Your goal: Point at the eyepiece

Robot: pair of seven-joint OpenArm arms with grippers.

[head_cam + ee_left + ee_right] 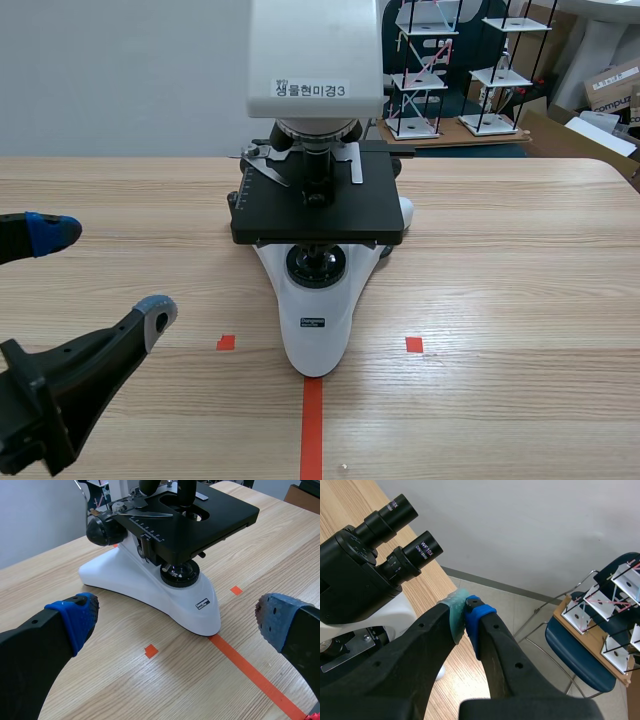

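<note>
A white microscope point(316, 330) with a black stage point(318, 205) stands mid-table; its head runs out of the scene view's top, so the eyepieces are hidden there. In the right wrist view two black eyepieces slant up from the black head point(350, 580): the nearer eyepiece point(424, 548) and the farther eyepiece point(397, 509). My right gripper point(465, 611) is shut on nothing, its tips a short gap from the nearer eyepiece. My left gripper point(105, 272) stands open above the table's front left, holding nothing. Ahead of it lies the microscope's base point(150, 587).
Behind the table's far right edge stands a blue chair point(580, 655) carrying a wooden board with small white wire racks point(425, 60). Cardboard boxes point(610, 85) sit at the far right. Bare wooden tabletop point(520, 260) flanks the microscope.
</note>
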